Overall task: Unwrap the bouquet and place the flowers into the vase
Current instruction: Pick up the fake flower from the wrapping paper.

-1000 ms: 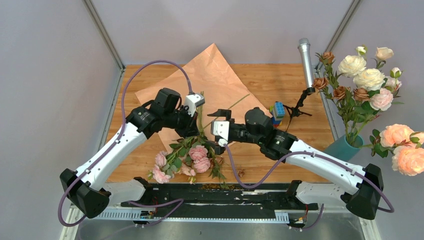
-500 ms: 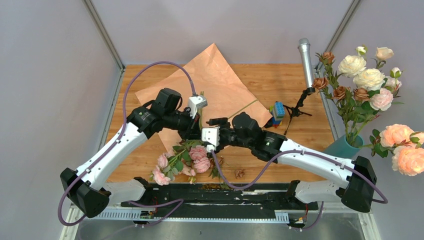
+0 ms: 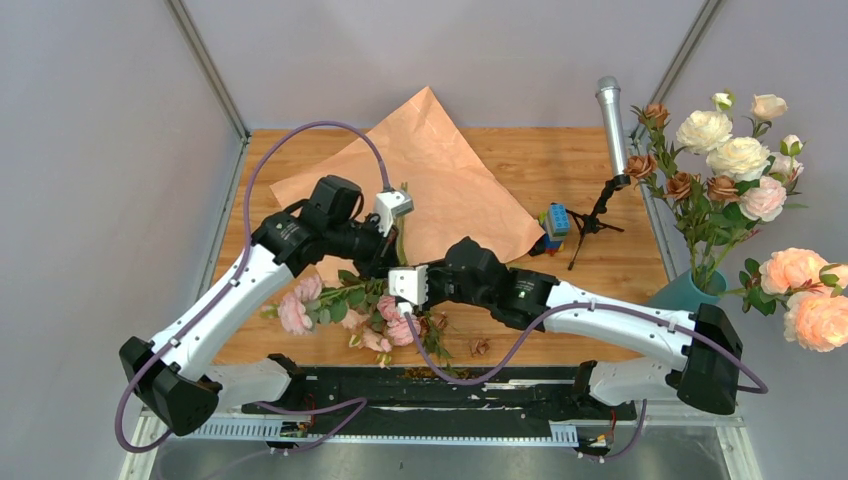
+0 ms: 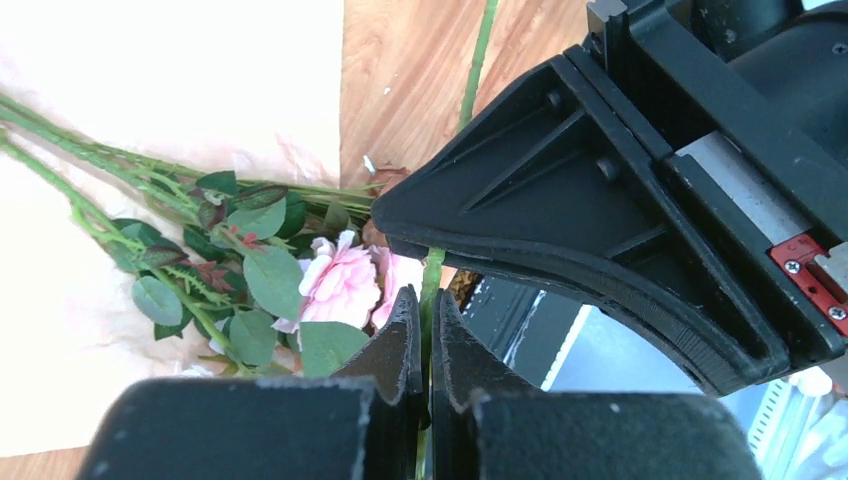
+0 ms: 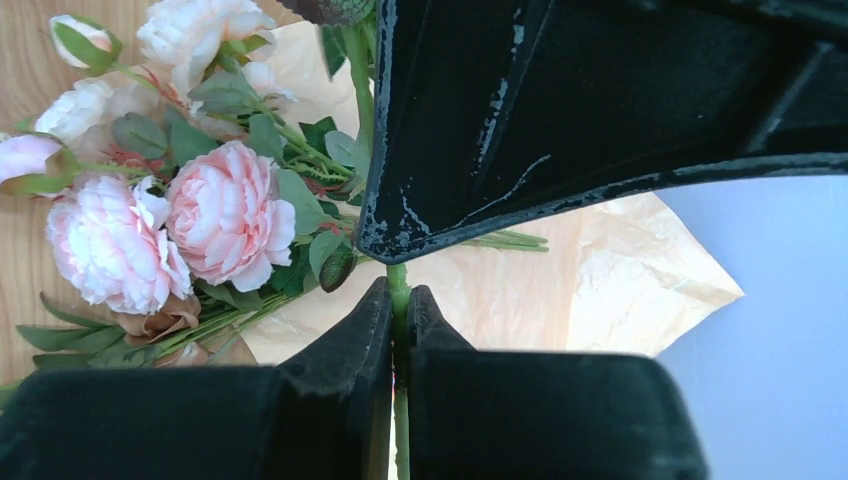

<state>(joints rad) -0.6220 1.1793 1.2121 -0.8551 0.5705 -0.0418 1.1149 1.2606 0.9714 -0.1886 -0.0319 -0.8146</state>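
Note:
The flowers (image 3: 335, 308), small pink and cream roses on leafy green stems, lie loose at the front centre of the table, partly on the opened tan paper (image 3: 440, 170). My left gripper (image 3: 384, 258) is shut on one thin green stem (image 4: 432, 272); its tips (image 4: 425, 300) pinch it. My right gripper (image 3: 402, 272) meets it there, shut on the same kind of stem (image 5: 398, 278) at its tips (image 5: 398, 292). Pink blooms (image 5: 230, 215) lie just left of the right gripper. The teal vase (image 3: 685, 296) stands at the far right edge with roses in it.
A silver microphone (image 3: 610, 110) on a black stand and a small stack of coloured bricks (image 3: 555, 222) are at the back right. Large peach roses (image 3: 810, 295) hang beyond the vase. Dried brown bits (image 3: 478, 346) lie near the front edge.
My right gripper has come down beside the left gripper and has shut on a stem. Some flower heads have swung a little left.

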